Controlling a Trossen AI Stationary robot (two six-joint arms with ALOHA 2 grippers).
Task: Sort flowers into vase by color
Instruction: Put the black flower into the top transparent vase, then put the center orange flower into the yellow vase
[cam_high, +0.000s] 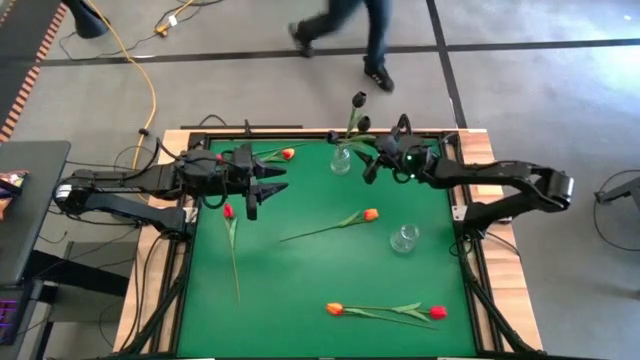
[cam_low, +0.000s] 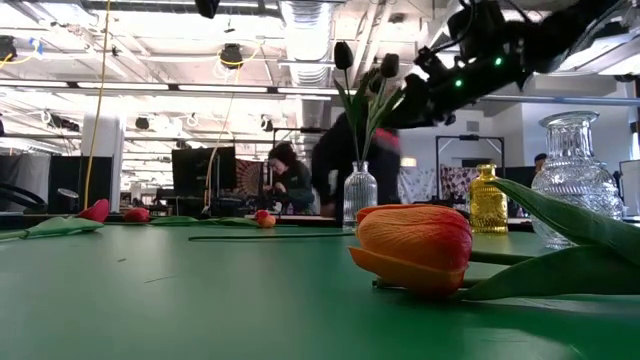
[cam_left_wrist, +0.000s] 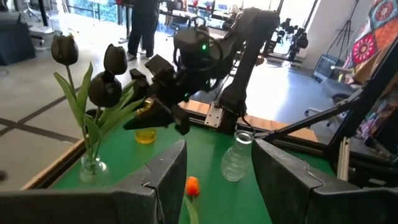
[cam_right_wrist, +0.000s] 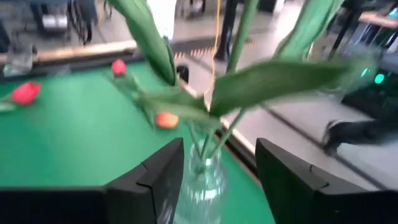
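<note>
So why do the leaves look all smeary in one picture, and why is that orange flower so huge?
In the right wrist view the leaves above the glass vase are motion-blurred. In the low view the orange tulip lies right by the camera, so it looms large, while the room behind glares with ceiling lights.

the worktop (cam_high: 300, 270) has a green surface inside a wooden border. two clear glass vases stand on it: one (cam_high: 341, 160) at the far edge holding dark tulips (cam_high: 358, 100), another (cam_high: 404, 238) toward the right, empty. loose tulips lie flat: a red one (cam_high: 228, 211) at left, an orange one (cam_high: 370, 214) mid-surface, an orange (cam_high: 334, 309) and a red (cam_high: 437, 313) at the near edge, two (cam_high: 288, 154) at the far left.
</note>
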